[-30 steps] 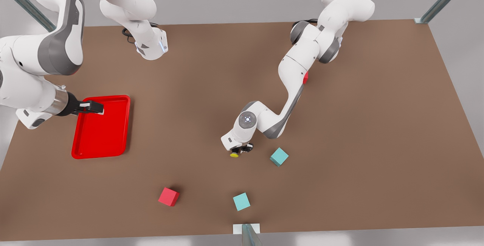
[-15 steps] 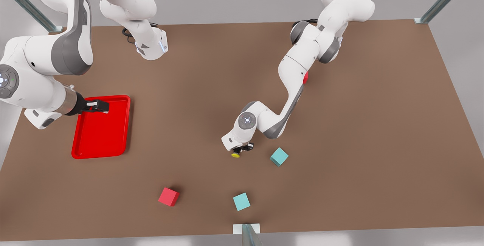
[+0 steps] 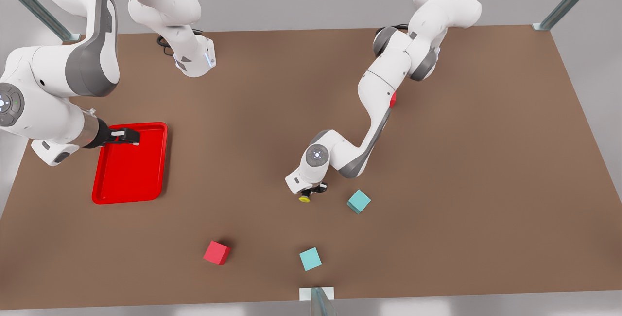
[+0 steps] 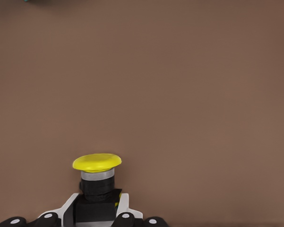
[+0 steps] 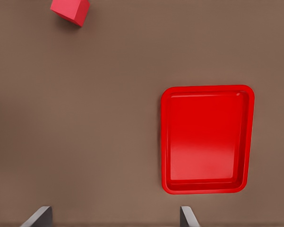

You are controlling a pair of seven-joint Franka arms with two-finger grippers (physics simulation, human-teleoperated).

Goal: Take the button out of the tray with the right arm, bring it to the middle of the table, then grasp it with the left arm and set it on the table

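Observation:
The yellow-capped button [image 4: 97, 162] sticks out from between my left gripper's fingers, which are shut on its black base. In the front view this left gripper [image 3: 311, 192] holds the button [image 3: 304, 199] low over the middle of the brown table [image 3: 486, 160]. I cannot tell whether the button touches the tabletop. The red tray [image 3: 131, 175] lies at the front view's left with nothing in it. My right gripper [image 3: 130, 136] hovers open above the tray's far edge. In the right wrist view the tray [image 5: 205, 142] is seen from above, beyond the spread fingertips [image 5: 186, 215].
A red cube [image 3: 216, 252] and a teal cube [image 3: 310, 258] sit near the front edge, and the red cube [image 5: 70, 10] also appears in the right wrist view. A second teal cube [image 3: 358, 201] lies close beside the left gripper, toward the front view's right.
The right arm drifted a little toward the front view's right over the tray, then stopped. The left gripper shifted the button very slightly rightward.

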